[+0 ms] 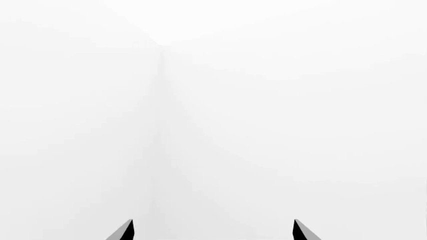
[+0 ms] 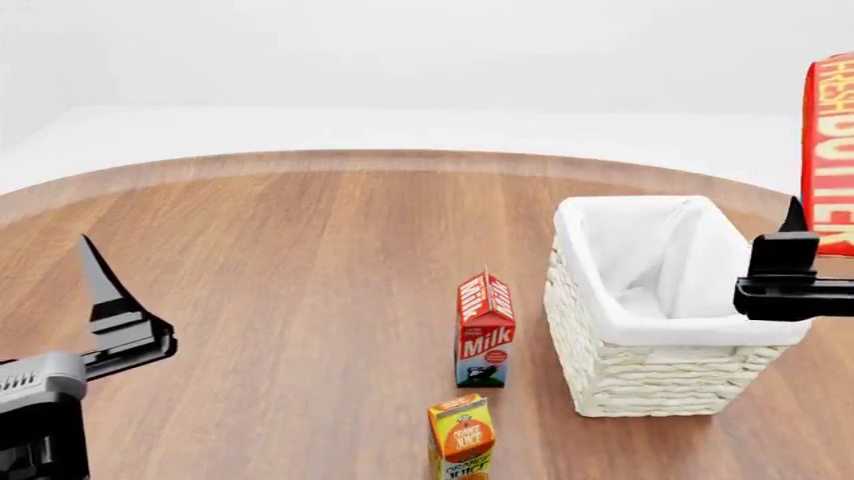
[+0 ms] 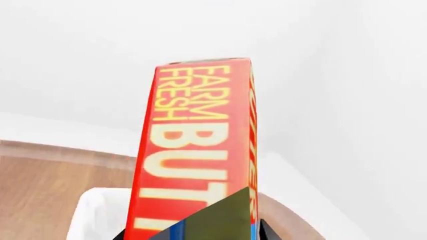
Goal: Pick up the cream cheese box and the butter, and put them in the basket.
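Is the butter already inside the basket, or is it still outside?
Outside. The butter stands on end in the right tool, above the rim of the basket.

A round wooden table (image 2: 294, 300) with a paler rim is set on a plain white floor (image 2: 400, 125), beyond which bare white walls (image 2: 427, 50) are seen, joined at a faint corner (image 1: 160, 100), all evenly and softly lit.
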`<state>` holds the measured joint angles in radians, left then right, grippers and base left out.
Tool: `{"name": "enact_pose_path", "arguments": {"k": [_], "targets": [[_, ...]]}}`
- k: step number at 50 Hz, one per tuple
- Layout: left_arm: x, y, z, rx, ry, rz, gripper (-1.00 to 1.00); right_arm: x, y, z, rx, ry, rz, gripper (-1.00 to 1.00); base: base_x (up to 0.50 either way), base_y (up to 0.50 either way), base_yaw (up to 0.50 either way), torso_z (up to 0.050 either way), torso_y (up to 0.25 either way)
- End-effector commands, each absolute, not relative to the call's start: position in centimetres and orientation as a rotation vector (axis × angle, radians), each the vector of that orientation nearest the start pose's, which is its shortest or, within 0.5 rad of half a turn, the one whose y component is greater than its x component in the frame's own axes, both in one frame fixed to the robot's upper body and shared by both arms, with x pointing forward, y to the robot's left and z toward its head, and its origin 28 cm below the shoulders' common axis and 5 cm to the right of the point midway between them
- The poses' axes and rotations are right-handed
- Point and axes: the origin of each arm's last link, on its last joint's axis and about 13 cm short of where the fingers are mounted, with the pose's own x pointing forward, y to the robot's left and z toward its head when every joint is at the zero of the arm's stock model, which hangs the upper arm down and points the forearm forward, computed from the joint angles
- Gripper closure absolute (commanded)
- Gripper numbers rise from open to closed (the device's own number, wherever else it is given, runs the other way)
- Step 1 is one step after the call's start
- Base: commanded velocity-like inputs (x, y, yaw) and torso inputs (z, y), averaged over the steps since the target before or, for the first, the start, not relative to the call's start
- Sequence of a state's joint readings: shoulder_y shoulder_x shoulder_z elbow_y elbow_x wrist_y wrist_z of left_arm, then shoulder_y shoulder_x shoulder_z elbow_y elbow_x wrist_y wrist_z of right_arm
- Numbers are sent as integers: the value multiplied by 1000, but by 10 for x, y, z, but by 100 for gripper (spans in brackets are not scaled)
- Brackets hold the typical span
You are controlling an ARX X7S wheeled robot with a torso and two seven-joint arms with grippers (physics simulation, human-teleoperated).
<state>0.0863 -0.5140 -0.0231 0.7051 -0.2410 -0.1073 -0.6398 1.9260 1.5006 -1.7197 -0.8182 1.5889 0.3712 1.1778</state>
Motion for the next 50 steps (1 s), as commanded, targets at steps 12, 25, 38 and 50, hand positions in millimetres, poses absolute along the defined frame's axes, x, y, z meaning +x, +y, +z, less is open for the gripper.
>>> {"name": "enact_pose_path", "arguments": {"k": [12,25,38,50], "targets": [[175,266,155,107,-555,378,-100,184,-228,350,-353,-46,-354,100,0,0,0,1,2],[176,264,156,112,-555,368,-100,202,-237,364,-382,12,-330,100,0,0,0,0,1],[176,264,157,112,-558,363,-100,214,-236,361,-398,45,-291,100,0,0,0,1,2],[177,263,157,114,-555,360,-100,230,-230,357,-417,70,-253,100,0,0,0,0,1]]}}
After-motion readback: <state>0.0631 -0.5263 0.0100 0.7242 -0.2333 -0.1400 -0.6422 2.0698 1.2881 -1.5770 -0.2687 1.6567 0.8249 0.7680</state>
